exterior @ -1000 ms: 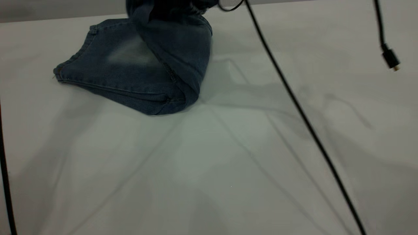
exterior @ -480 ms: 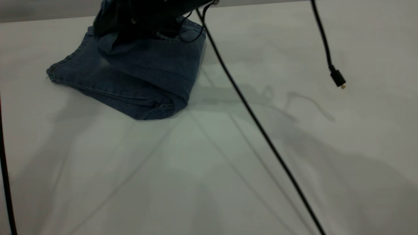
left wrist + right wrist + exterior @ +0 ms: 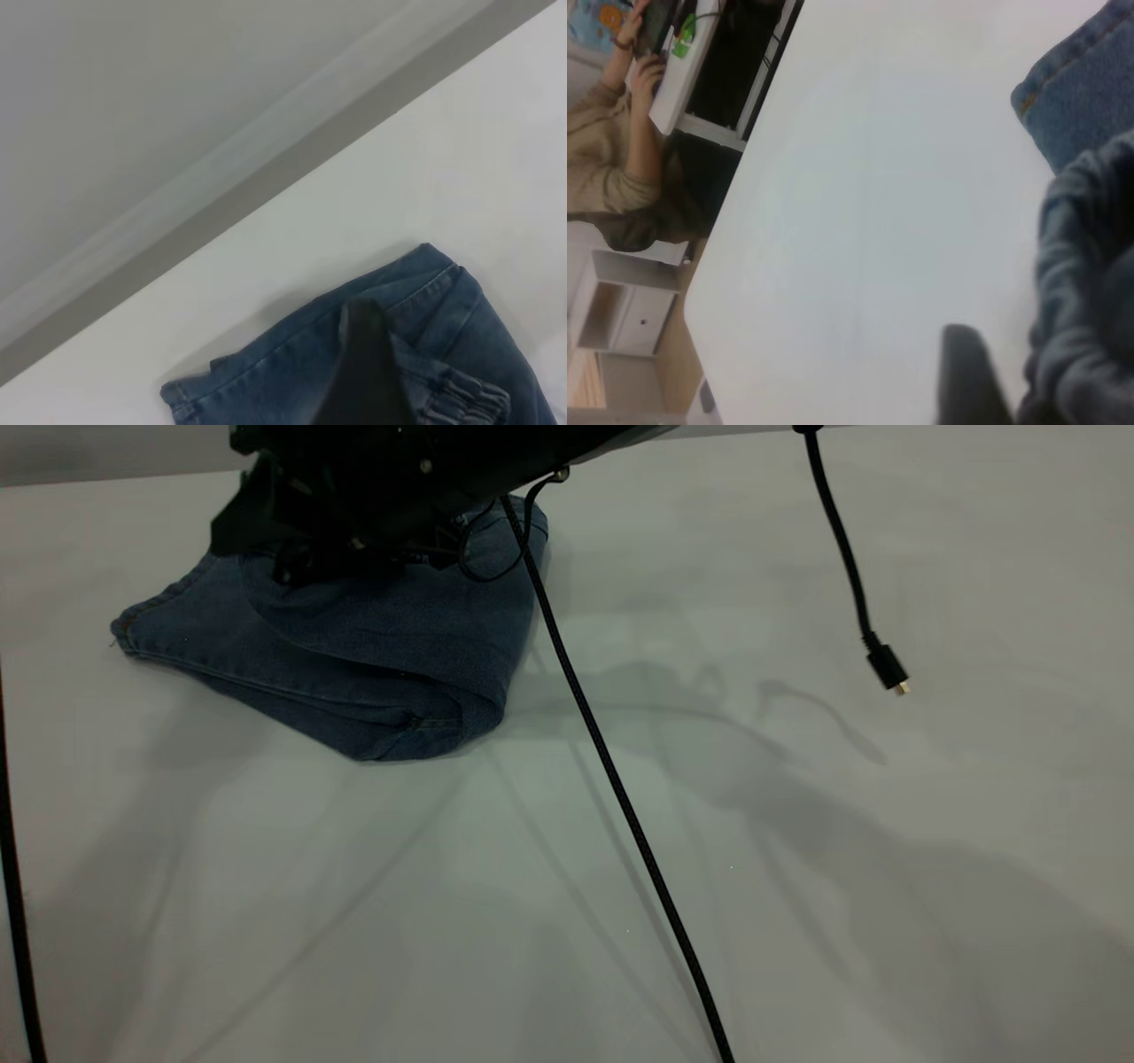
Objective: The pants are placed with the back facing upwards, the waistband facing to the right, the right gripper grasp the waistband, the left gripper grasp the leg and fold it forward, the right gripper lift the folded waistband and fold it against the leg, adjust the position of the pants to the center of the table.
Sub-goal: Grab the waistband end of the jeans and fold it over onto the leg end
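Blue denim pants [image 3: 354,655] lie folded at the table's far left, hem edge [image 3: 133,624] toward the left. My right arm reaches in from the top and covers their far part. Its gripper [image 3: 292,549] is down on the fabric there. In the right wrist view this gripper [image 3: 1019,390] is shut on the bunched waistband [image 3: 1090,292]; one dark finger [image 3: 970,381] shows beside the cloth. In the left wrist view my left gripper [image 3: 416,390] is well above the pants [image 3: 292,372], away from the gathered elastic waistband [image 3: 461,398].
A black cable [image 3: 620,797] runs from the right arm down across the table's middle. A second cable hangs at the right with a loose plug [image 3: 886,669]. Another cable [image 3: 11,886] follows the left edge. A seated person [image 3: 629,150] is beyond the table edge.
My right arm has swung left and lower over the pants, bringing the raised waistband down onto the leg. The folded pants slid slightly left. The hanging plug swung left.
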Motion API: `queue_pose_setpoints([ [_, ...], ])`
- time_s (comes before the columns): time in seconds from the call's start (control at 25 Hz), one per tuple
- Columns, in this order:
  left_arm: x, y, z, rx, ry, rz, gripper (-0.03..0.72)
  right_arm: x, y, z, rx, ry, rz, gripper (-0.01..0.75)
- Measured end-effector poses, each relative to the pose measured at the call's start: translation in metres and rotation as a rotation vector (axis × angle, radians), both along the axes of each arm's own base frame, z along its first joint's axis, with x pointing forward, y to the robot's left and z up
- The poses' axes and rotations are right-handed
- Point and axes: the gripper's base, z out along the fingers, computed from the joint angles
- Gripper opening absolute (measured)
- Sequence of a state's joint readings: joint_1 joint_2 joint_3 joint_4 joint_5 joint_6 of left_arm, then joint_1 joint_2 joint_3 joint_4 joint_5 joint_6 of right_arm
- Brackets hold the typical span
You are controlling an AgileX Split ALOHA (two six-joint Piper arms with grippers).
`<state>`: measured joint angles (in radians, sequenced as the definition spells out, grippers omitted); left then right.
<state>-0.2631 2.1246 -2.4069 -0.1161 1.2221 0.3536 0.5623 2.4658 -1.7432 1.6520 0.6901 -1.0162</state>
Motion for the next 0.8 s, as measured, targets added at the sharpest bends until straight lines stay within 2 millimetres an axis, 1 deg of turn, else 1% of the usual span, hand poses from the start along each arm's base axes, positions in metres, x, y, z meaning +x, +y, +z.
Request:
queue_pose_setpoints([
  [0.12,0.0,0.0,0.0,0.0,0.0,0.0,0.504,-0.001,0.0,0.0,0.009,0.019,0.001,0.477],
  [0.2,0.0,0.0,0.0,0.0,0.0,0.0,0.504,-0.001,0.0,0.0,0.01,0.021,0.002,0.533],
  [0.28,0.0,0.0,0.0,0.0,0.0,0.0,0.504,0.0,0.001,0.003,0.017,0.014,0.011,0.567],
  [0.48,0.0,0.0,0.0,0.0,0.0,0.0,0.504,0.002,0.005,0.016,0.047,-0.014,0.046,0.584],
  [0.56,0.0,0.0,0.0,0.0,0.0,0.0,0.504,0.005,0.002,0.018,0.031,-0.022,0.049,0.584],
  [0.64,0.0,0.0,0.0,0.002,-0.001,0.001,0.504,0.011,-0.005,0.018,0.002,-0.027,0.038,0.584],
  [0.8,0.0,0.0,0.0,0.004,0.0,0.002,0.504,0.027,-0.032,0.014,-0.085,-0.013,-0.011,0.586],
])
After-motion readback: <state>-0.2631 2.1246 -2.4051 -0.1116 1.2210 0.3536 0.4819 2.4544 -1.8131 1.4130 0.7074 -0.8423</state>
